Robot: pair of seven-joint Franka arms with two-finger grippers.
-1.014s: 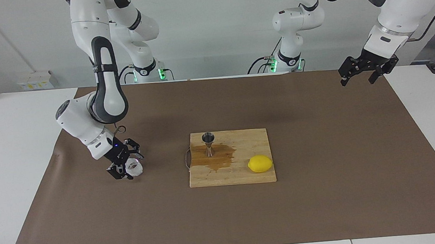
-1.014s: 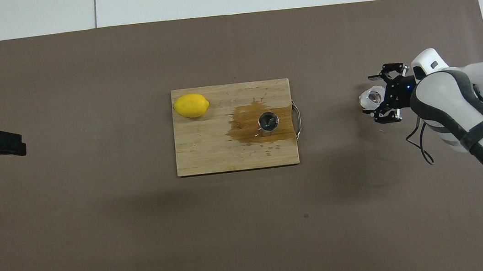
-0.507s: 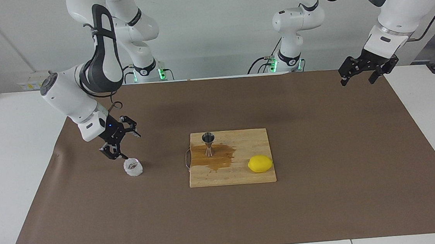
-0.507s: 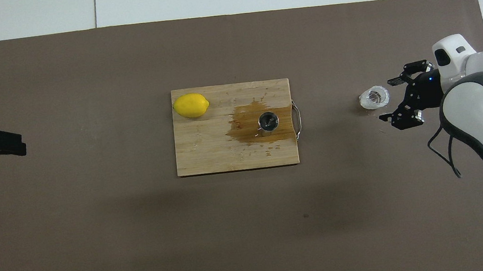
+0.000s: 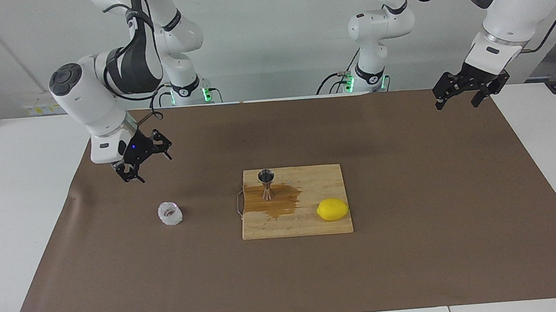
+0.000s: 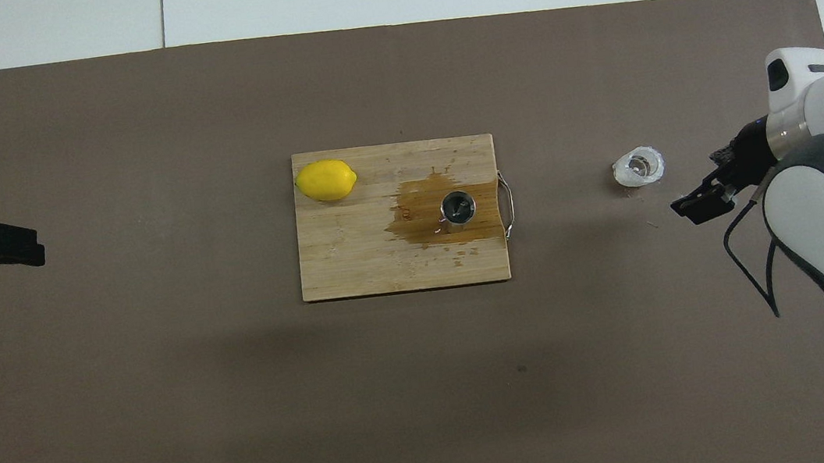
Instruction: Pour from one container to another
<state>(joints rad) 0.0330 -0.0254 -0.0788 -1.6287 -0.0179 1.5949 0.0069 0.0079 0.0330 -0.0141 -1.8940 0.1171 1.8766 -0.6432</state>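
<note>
The squat clear glass cup (image 5: 170, 214) (image 6: 638, 167) stands upright on the brown mat, alone, toward the right arm's end of the table. The steel jigger (image 5: 266, 182) (image 6: 457, 208) stands upright on the wooden board (image 5: 313, 225) (image 6: 353, 262), in a brown puddle (image 5: 278, 203) (image 6: 419, 221). My right gripper (image 5: 146, 167) (image 6: 712, 180) hangs open and empty in the air over the mat, well above the cup and apart from it. My left gripper (image 5: 456, 104) (image 6: 13, 245) waits open and empty above the mat's edge at the left arm's end.
A yellow lemon (image 5: 333, 209) (image 6: 326, 181) lies on the board's corner toward the left arm's end. The board has a wire handle (image 5: 238, 204) (image 6: 508, 204) on the side facing the cup. The brown mat (image 5: 414, 244) covers most of the table.
My right gripper was around the cup a second ago. It has let go and risen up and away, leaving the cup standing on the mat. The left arm has not moved.
</note>
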